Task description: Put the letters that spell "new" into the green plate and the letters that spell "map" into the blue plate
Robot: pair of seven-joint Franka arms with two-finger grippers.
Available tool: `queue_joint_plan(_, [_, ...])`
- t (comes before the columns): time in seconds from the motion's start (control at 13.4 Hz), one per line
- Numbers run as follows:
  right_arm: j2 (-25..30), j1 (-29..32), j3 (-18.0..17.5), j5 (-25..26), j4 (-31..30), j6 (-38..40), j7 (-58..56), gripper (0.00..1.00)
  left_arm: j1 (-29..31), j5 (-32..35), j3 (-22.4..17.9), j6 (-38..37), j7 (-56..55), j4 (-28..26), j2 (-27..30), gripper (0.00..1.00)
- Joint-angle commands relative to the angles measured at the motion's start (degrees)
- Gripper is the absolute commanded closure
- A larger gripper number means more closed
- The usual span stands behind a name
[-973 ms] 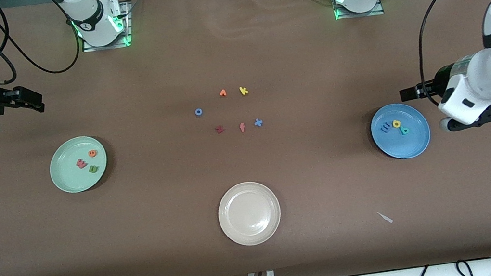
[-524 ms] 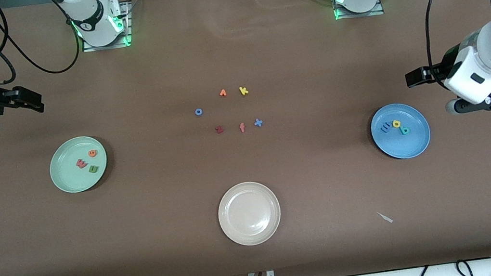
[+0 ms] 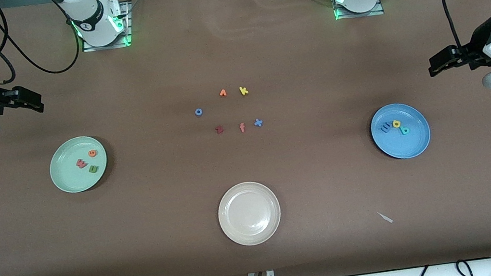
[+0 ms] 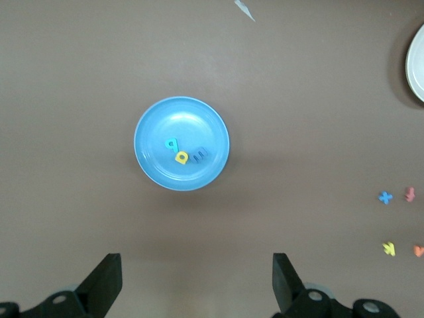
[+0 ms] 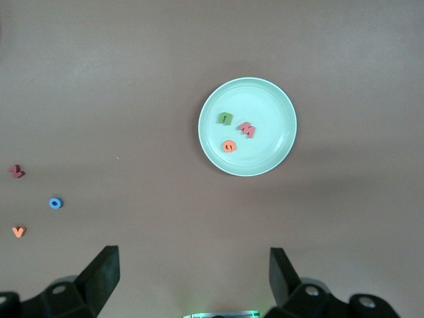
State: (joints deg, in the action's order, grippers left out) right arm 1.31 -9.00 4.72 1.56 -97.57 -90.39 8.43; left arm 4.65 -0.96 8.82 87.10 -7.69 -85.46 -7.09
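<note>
Letters of "new", 3 foam pieces: green n, orange e, pinkish-red w. All 3 lie inside the green plate, clustered close together on its half nearer the table's middle.

Right gripper: hangs in the air over bare table at the right arm's end, jaws spread wide, nothing between them. Its wrist view shows both fingers well apart with the green plate beyond their tips, right of the middle of the gap.

Green plate: round, pale mint, shallow rim, toward the right arm's end of the table.

Loose letters, mid-table: blue o; dark red z; orange letter; salmon f; yellow k; blue x. All lie apart from one another and outside every plate.

Cream plate: round, nearer the front camera than the loose letters.

Letters of "map", 3 foam pieces: blue m, yellow a, teal p. All 3 lie inside the blue plate, close together, the a between the other 2.

Blue plate: round, medium blue, toward the left arm's end of the table.

Left gripper: up in the air over bare table beside the blue plate, jaws spread wide, holding nothing.
</note>
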Motion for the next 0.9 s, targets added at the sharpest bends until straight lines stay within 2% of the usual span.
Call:
queue_joint_plan(0.0, [-0.1, 0.1, -0.1, 0.3, 0.8, 0.4, 0.5, 0.0, -2.7, -1.1, -2.9, 3.9, 0.1, -7.5, 5.7, 0.0])
queue_joint_plan(0.07, [-0.1, 0.1, -0.1, 0.3, 0.8, 0.4, 0.5, 0.0, -2.9, -0.6, -3.8, 5.3, 0.1, -8.7, 7.0, 0.0])
queue_joint_plan(0.22, [-0.1, 0.1, -0.1, 0.3, 0.8, 0.4, 0.5, 0.0, -5.4, -0.6, -6.2, 9.0, 0.2, -16.4, 12.5, 0.0])
queue_joint_plan(0.37, [-0.1, 0.1, -0.1, 0.2, 0.8, 0.5, 0.5, 0.0, -7.5, -0.7, -8.4, 9.0, 0.9, -16.2, 12.5, 0.0])
queue_joint_plan(0.67, [-0.1, 0.1, -0.1, 0.3, 0.8, 0.4, 0.5, 0.0, -6.9, -0.5, -8.1, 8.9, 1.0, -14.8, 11.6, 0.0])
queue_joint_plan(0.82, [-0.1, 0.1, -0.1, 0.3, 0.8, 0.4, 0.5, 0.0, -6.9, -0.5, -7.8, 8.2, 0.8, -12.3, 10.0, 0.0])
